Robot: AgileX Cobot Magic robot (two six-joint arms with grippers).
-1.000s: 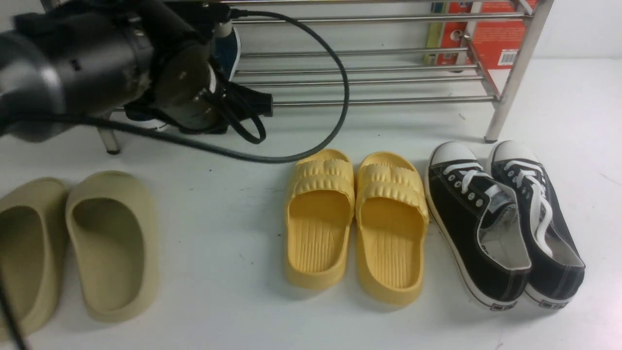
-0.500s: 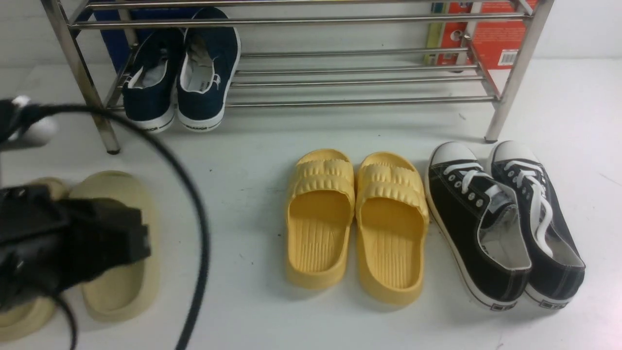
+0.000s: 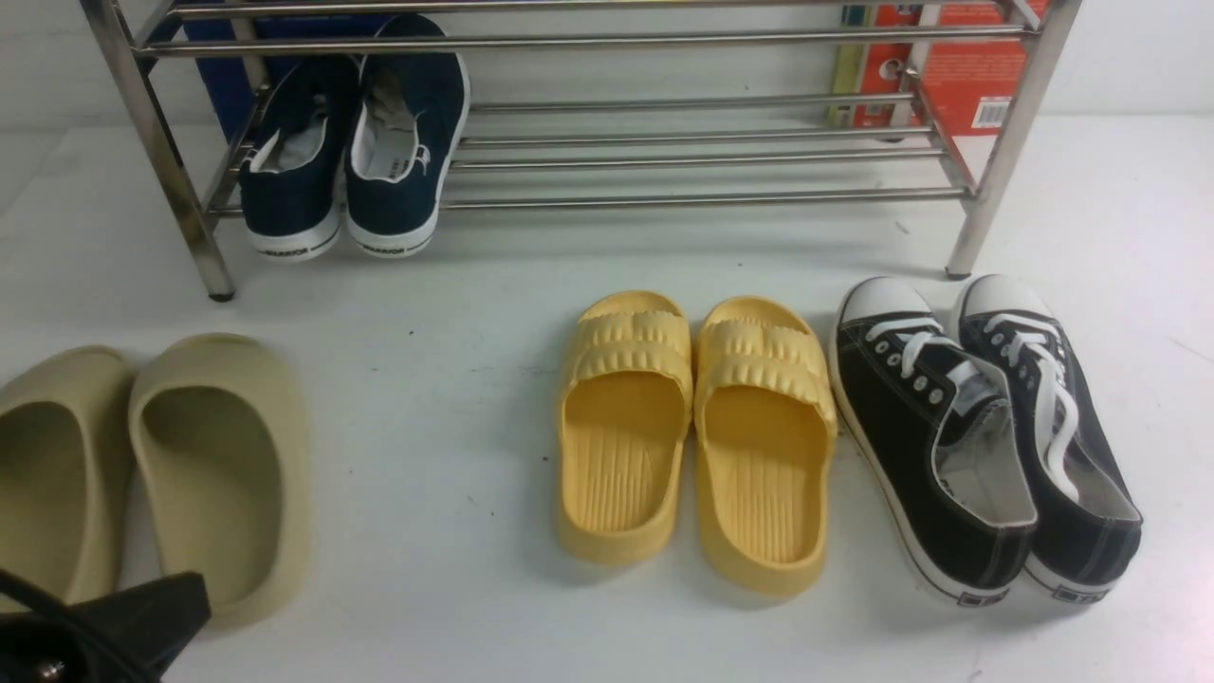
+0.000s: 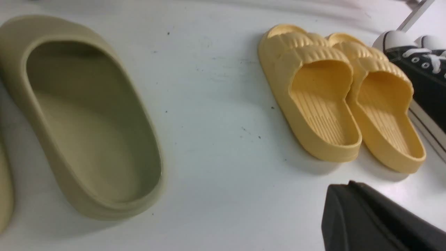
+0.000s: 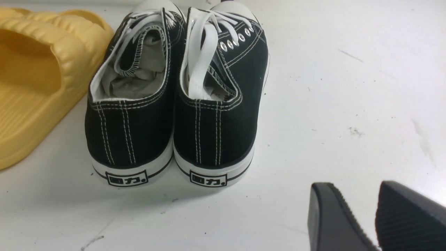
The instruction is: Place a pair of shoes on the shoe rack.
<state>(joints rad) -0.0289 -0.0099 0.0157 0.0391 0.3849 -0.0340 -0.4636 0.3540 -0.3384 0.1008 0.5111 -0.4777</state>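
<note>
"WARRIOR" on both navy shoes' heels [image 3: 391, 245]; "力" on black sneakers' heels [image 5: 208, 179]

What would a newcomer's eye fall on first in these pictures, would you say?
Probably the bright yellow slides, side by side on the white surface in the middle of the front view. Next might come the black sneakers with white toe caps, just to their right. Then the navy shoes, side by side at the left end of the steel rack's lower tier.
</note>
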